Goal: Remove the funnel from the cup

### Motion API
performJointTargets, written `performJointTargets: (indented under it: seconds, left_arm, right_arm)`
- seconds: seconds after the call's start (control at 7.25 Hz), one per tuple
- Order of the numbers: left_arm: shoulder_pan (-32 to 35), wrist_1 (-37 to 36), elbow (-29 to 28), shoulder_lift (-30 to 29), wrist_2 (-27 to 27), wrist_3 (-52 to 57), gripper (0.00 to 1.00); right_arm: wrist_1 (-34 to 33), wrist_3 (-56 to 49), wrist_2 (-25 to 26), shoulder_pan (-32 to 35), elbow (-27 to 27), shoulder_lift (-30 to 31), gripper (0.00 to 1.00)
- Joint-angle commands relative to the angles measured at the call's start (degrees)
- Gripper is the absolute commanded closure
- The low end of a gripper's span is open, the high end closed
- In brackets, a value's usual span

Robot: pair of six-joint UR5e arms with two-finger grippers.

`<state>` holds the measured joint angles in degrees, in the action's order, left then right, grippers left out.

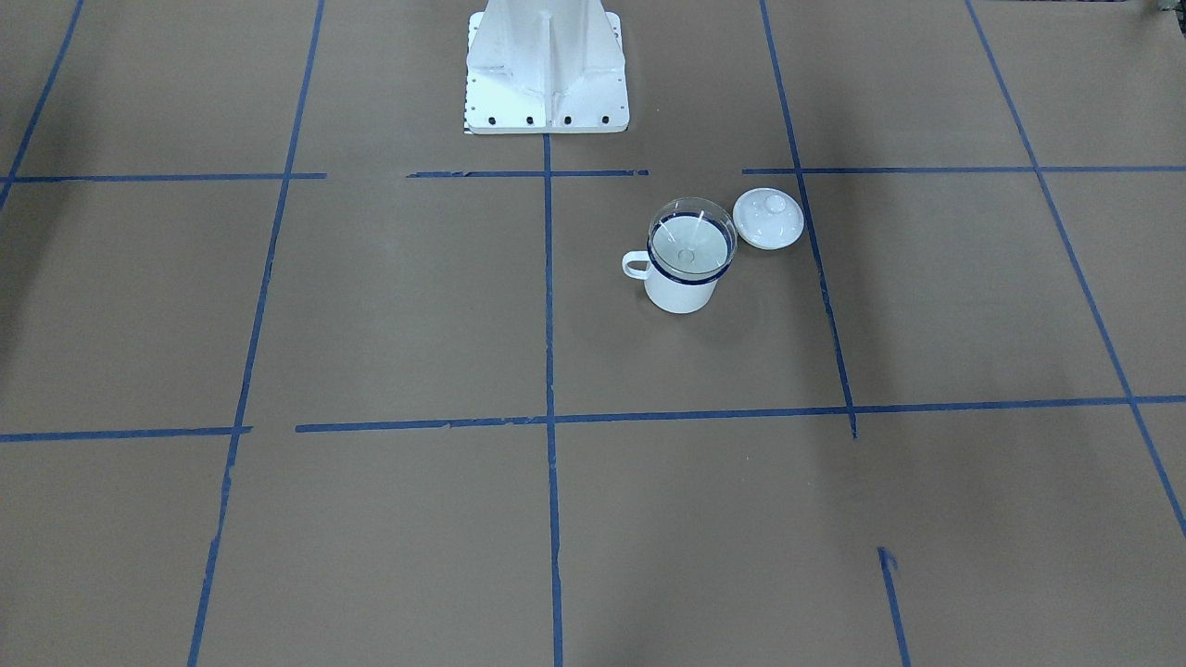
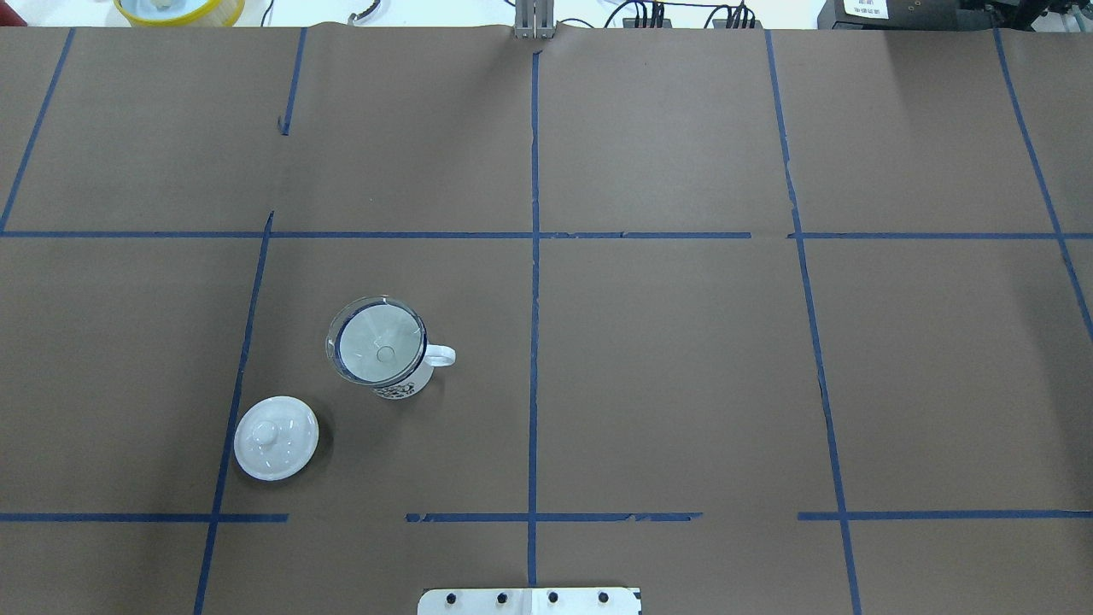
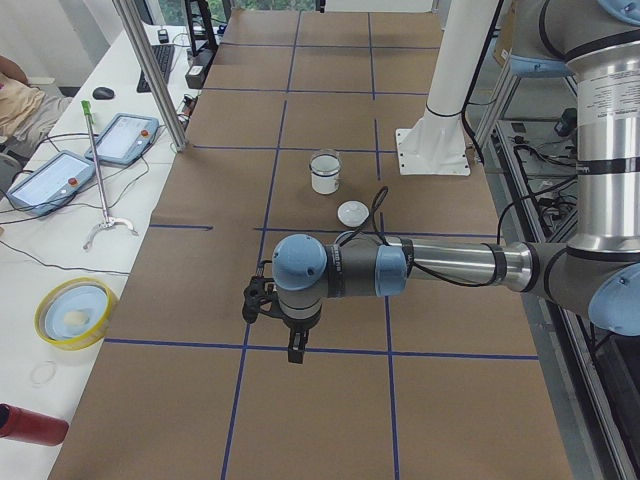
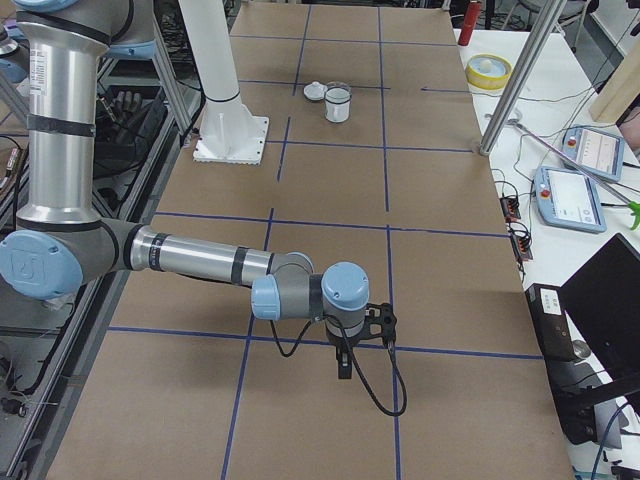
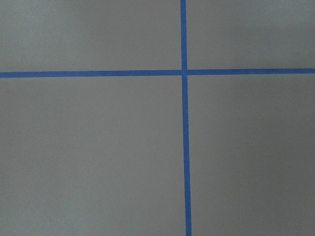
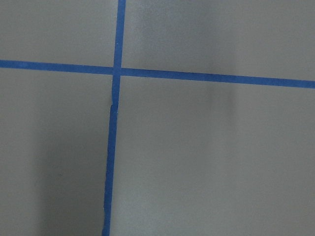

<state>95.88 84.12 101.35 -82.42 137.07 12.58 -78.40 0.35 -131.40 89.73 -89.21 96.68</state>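
The clear funnel (image 2: 378,342) sits in the mouth of the blue-rimmed white cup (image 2: 401,383), which stands on the robot's left half of the brown surface (image 2: 683,384). A white knobbed lid (image 2: 276,437) lies near the cup, not touching it. The left pincer (image 3: 296,350) and right pincer (image 4: 345,366) hang well apart from the cup; their opening cannot be told.

This is a robotics lab. A long table (image 2: 683,384) covered in brown paper is marked into squares with blue tape (image 2: 534,256), and a white bolted pedestal (image 1: 547,69) stands at its edge. A grey-and-blue industrial arm (image 3: 440,265) reaches over it. On the white bench (image 3: 60,250) at the left of the exterior left view lie teach pendants (image 3: 50,180), a computer mouse (image 3: 103,93) and loose cables, beside an aluminium post (image 3: 150,70).
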Motion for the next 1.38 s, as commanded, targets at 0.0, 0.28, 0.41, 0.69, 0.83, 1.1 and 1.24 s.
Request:
performJointTargets:
  seconds: [0.0, 0.28, 0.41, 0.69, 0.83, 1.1, 1.24]
  left_arm:
    - [0.1, -0.1, 0.5, 0.1, 0.1, 1.8, 0.00]
    - [0.4, -0.1, 1.0, -0.1, 1.3, 1.7, 0.00]
    - [0.3, 0.0, 0.8, -0.3, 1.3, 1.7, 0.00]
    - [0.3, 0.3, 1.1, -0.5, 1.3, 1.7, 0.00]
    - [0.3, 0.3, 1.4, -0.5, 1.4, 1.7, 0.00]
    - [0.3, 0.4, 2.1, -0.8, 1.4, 1.3, 0.00]
    - [0.3, 0.4, 2.7, -0.8, 1.4, 1.3, 0.00]
  right_arm:
    - [0.0, 0.0, 0.0, 0.0, 0.0, 0.0, 0.00]
    - [0.0, 0.0, 0.0, 0.0, 0.0, 0.0, 0.00]
    - [0.0, 0.0, 0.1, 0.0, 0.0, 0.0, 0.00]
    - [0.0, 0.0, 0.0, 0.0, 0.0, 0.0, 0.00]
    - [0.0, 0.0, 0.1, 0.0, 0.0, 0.0, 0.00]
    - [0.0, 0.0, 0.0, 0.0, 0.0, 0.0, 0.00]
    - [0.0, 0.0, 0.0, 0.0, 0.0, 0.0, 0.00]
